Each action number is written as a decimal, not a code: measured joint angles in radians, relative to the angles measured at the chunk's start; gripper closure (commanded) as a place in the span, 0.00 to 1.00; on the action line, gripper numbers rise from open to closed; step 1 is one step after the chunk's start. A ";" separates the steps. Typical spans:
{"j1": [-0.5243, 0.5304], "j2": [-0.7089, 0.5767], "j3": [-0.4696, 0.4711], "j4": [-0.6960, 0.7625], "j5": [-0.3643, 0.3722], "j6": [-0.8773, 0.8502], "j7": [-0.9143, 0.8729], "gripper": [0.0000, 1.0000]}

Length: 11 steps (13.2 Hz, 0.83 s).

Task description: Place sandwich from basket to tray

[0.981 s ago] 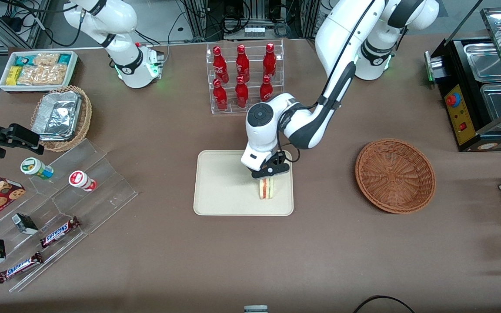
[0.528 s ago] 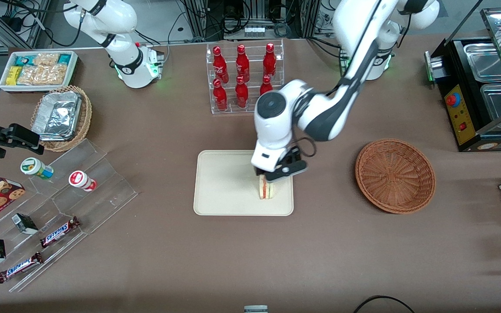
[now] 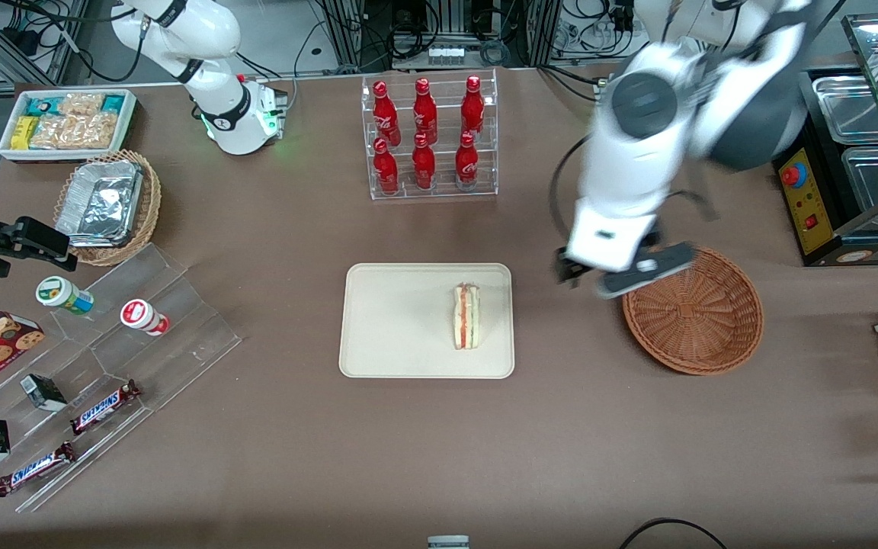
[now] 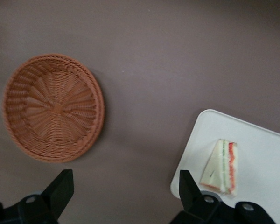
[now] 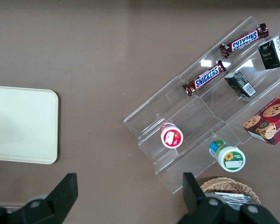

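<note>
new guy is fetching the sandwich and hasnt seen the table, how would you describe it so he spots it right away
Find the cream tray mid-table, nearer the front camera than the rack of red bottles. The sandwich stands on it, by the edge toward the basket, and the open gripper hangs raised between tray and basket. It is the tray's only item: a pale wedge with pink and green filling.

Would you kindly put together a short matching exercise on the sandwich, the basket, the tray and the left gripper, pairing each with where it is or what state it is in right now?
Things:
1. sandwich
2. basket
3. tray
4. left gripper

Places or states:
A. holds nothing, woven and reddish-brown
B. open, raised between the tray and the basket, gripping nothing
C. stands on its edge on the tray, toward the basket's end
D. flat on the table, nearer the front camera than the rack of red bottles

Pairs: 1-C, 2-A, 3-D, 4-B
</note>
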 measured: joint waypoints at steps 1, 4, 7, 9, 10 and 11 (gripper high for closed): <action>0.040 -0.034 0.001 -0.001 -0.019 -0.034 0.071 0.00; 0.139 -0.105 0.002 -0.007 -0.043 -0.108 0.257 0.00; 0.234 -0.129 0.003 -0.011 -0.084 -0.152 0.417 0.00; 0.282 -0.142 0.003 -0.011 -0.112 -0.171 0.502 0.00; 0.295 -0.150 0.003 -0.011 -0.118 -0.189 0.530 0.00; 0.304 -0.159 0.003 -0.013 -0.120 -0.210 0.554 0.00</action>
